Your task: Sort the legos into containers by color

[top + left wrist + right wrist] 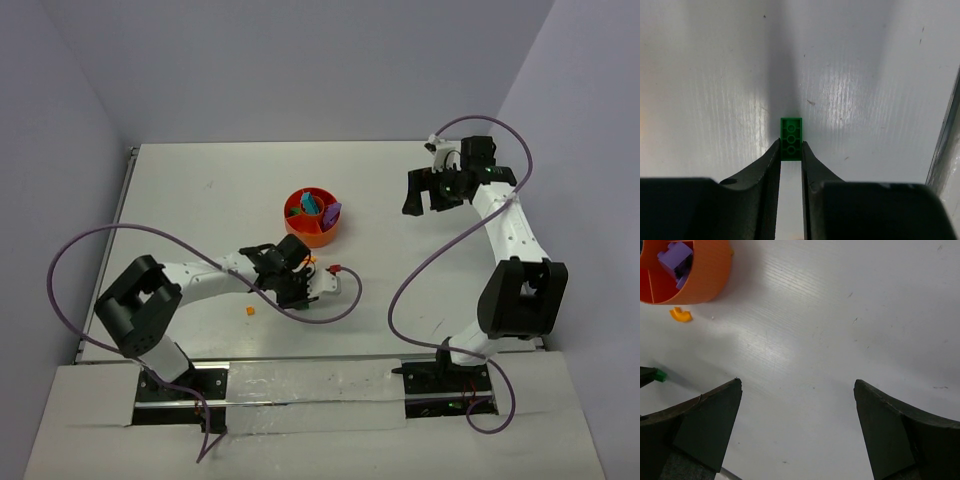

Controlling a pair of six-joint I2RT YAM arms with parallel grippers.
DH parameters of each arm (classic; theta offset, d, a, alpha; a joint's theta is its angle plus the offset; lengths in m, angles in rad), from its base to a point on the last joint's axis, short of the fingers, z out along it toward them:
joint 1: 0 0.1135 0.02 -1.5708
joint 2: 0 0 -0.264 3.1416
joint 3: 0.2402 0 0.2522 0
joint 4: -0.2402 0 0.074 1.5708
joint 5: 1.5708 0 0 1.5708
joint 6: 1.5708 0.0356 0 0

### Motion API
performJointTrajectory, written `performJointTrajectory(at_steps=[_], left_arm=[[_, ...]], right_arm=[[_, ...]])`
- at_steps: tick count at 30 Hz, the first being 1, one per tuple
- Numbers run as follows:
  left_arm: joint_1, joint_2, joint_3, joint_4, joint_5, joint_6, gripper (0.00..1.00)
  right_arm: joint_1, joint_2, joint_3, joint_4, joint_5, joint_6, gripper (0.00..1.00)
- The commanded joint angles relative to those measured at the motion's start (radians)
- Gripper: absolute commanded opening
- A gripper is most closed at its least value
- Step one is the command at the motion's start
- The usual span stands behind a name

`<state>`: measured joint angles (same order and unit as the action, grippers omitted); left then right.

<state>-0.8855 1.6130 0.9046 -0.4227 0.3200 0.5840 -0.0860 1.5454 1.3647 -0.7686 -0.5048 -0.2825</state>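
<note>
A small green lego (791,139) lies on the white table with its near end between my left gripper's (790,146) fingertips; both jaws press against its sides. In the top view the left gripper (298,288) is low over the table, in front of the orange bowl (300,232). The bowl holds a purple block (331,211) and a teal piece (312,204). My right gripper (425,205) hangs wide open at the far right with nothing between its fingers (715,410). Its view shows the bowl (710,275), the purple block (675,257) and the green lego (660,375).
A tiny orange lego (251,311) lies left of the left gripper. A red cable plug (335,270) sits to its right. A curved orange piece (681,315) rests beside the bowl. Purple cables loop over the table by both arms.
</note>
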Motion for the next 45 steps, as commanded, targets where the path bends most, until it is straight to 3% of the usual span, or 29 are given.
performJointTrajectory(at_steps=[1,7,12,18,24,45], left_arm=[[0.088,-0.152,-0.003,0.032,0.113,-0.004,0.00],[0.416,-0.332,0.080,-0.035,0.372,-0.096,0.00],[0.610,-0.281,0.219,-0.035,0.390,-0.259,0.00],[0.626,-0.048,0.444,-0.052,0.348,-0.419,0.00],[0.623,0.086,0.557,-0.022,0.355,-0.468,0.00],[0.533,0.274,0.631,0.067,0.279,-0.506,0.06]], right_arm=[[-0.006,0.033,0.088,-0.023,0.002,-0.010,1.00],[-0.006,0.053,0.103,-0.030,-0.023,0.003,1.00],[-0.006,0.058,0.103,-0.015,-0.034,0.030,1.00],[-0.004,0.088,0.127,-0.015,-0.022,0.043,1.00],[-0.004,0.097,0.141,-0.012,0.005,0.033,1.00],[-0.004,0.093,0.140,-0.009,0.032,0.025,1.00]])
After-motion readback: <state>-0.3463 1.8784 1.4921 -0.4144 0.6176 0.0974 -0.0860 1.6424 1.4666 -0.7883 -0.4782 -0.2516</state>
